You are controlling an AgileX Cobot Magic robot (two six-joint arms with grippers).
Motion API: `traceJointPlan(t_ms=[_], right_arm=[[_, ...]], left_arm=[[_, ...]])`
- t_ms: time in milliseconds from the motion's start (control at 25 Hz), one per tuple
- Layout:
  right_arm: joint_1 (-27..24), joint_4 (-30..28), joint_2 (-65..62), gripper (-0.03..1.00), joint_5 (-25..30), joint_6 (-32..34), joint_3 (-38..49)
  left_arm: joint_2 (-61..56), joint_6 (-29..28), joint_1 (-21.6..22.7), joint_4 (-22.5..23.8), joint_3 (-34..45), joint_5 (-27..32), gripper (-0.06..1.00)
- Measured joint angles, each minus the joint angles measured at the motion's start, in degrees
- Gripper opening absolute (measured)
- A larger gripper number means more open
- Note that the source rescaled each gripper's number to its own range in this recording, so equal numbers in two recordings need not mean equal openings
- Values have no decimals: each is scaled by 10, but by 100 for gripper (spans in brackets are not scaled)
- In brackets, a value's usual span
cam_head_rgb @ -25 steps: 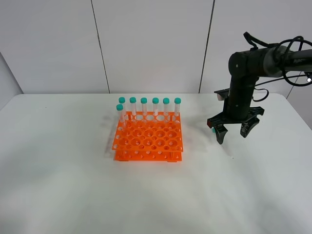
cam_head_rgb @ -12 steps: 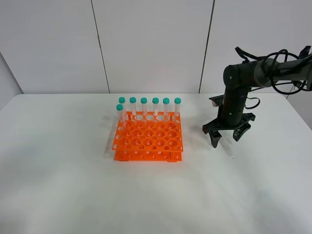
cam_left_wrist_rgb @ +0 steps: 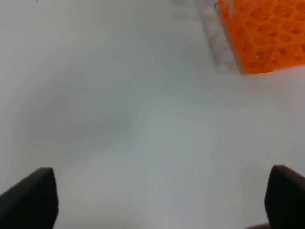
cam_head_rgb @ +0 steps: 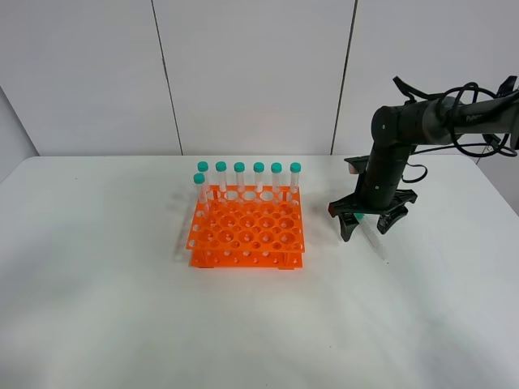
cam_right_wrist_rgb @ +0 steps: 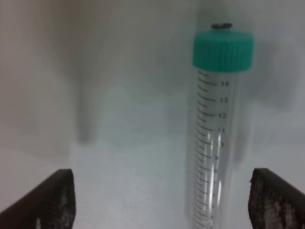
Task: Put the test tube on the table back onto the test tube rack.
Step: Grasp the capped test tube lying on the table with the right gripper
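Note:
The test tube (cam_right_wrist_rgb: 212,143) lies flat on the white table (cam_head_rgb: 122,316), clear with a teal cap (cam_right_wrist_rgb: 222,50). My right gripper (cam_head_rgb: 366,230) hangs low over it, open, with the tube between its fingers and nearer one fingertip (cam_right_wrist_rgb: 271,200); nothing is gripped. In the exterior view the tube (cam_head_rgb: 376,245) shows faintly under the gripper, right of the orange test tube rack (cam_head_rgb: 247,231). The left gripper (cam_left_wrist_rgb: 157,205) is open above bare table, with a corner of the rack (cam_left_wrist_rgb: 267,33) in its view. The left arm is outside the exterior view.
Several teal-capped tubes (cam_head_rgb: 259,180) stand upright along the rack's back row, and one more (cam_head_rgb: 199,190) in the row in front at the left. A grey panelled wall (cam_head_rgb: 243,73) stands behind the table.
The right gripper has moved down and left, from above the table to low over the lying tube. Its jaws stayed open. The rack and its tubes have not moved.

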Motion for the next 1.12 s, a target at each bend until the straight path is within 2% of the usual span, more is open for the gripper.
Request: traceJointPlan(t_ms=[360,520,680,920,1120], right_arm=[[-46,2,0,88,44,2,0],[-52,17,0,88,56,-19,0],[-52,39,0,88,55,-33,0],[-52,42,0,88,54,-35,0],[-52,42,0,86,33,-35,0]], left_arm=[[0,0,0,0,0,0,94],[0,0,0,0,0,0,94],[0,0,0,0,0,0,94],[0,0,0,0,0,0,94],[0,0,0,0,0,0,94]])
